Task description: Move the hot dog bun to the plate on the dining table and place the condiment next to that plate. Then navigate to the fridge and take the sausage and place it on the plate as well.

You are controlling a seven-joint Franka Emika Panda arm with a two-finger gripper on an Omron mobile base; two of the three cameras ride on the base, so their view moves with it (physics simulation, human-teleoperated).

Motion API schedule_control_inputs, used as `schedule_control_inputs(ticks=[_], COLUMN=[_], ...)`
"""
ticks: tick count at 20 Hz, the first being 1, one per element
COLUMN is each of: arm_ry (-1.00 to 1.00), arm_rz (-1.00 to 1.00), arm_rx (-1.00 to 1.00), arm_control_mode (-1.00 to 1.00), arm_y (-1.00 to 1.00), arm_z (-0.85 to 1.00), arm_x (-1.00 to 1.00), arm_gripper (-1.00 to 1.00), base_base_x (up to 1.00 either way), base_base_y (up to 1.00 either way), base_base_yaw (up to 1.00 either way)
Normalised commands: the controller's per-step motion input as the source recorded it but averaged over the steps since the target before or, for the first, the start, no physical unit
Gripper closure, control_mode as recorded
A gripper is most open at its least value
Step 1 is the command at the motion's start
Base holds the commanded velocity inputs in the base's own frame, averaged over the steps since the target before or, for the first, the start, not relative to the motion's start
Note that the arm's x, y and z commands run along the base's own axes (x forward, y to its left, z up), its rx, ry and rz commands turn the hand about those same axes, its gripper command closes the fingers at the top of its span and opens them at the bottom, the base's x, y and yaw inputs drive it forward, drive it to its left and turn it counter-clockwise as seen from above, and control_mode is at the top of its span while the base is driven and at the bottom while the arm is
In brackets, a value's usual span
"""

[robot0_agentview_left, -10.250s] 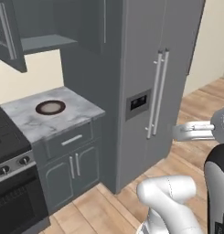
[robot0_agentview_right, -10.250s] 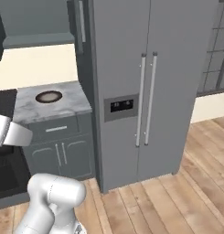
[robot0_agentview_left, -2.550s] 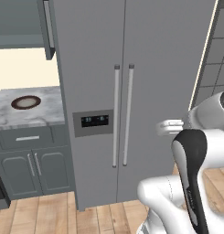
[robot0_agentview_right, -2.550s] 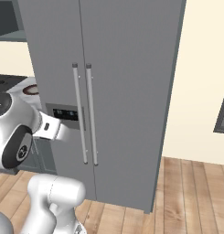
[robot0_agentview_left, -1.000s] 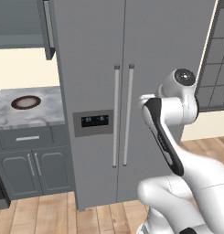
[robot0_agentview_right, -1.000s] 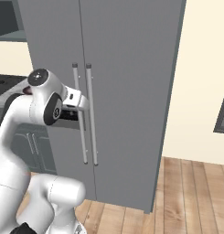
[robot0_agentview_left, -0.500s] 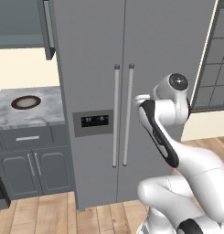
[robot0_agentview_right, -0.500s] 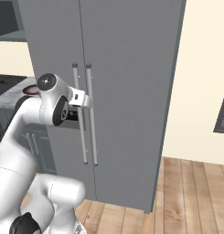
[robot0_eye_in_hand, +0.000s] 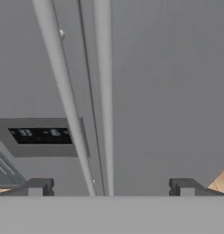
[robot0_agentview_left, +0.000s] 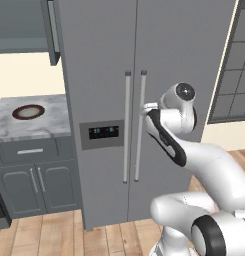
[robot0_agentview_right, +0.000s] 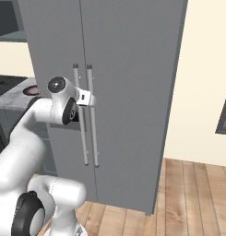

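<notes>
Facing closed fridge (robot0_agentview_left: 144, 75) doors, gripper (robot0_eye_in_hand: 109, 186) spread wide (nothing held) astride right handle (robot0_eye_in_hand: 104, 91). Bare wood floor (robot0_agentview_right: 188, 193) rightward; plate (robot0_agentview_left: 28, 111) visible leftward on counter (robot0_agentview_left: 24, 127).

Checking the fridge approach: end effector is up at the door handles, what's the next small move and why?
Probably ease forward and close on the right door handle. The end effector is open with both handles between its fingertips, the right one nearer centre, and the fridge is still shut. It looks just short of the bars, so a small advance before gripping seems right.
</notes>
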Motion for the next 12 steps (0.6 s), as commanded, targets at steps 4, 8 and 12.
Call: schedule_control_inputs(ticks=[4, 8, 12], arm_ry=[0.00, 0.00, 0.00], arm_rz=[0.00, 0.00, 0.01], arm_rx=[0.00, 0.00, 0.00], arm_control_mode=[-1.00, -1.00, -1.00], arm_y=[0.00, 0.00, 0.03], arm_z=[-0.15, -0.18, -0.23], arm_x=[0.55, 0.56, 0.51], arm_gripper=[-1.00, -1.00, -1.00], base_base_x=[0.00, 0.00, 0.00], base_base_y=[0.00, 0.00, 0.00], base_base_yaw=[0.00, 0.00, 0.00])
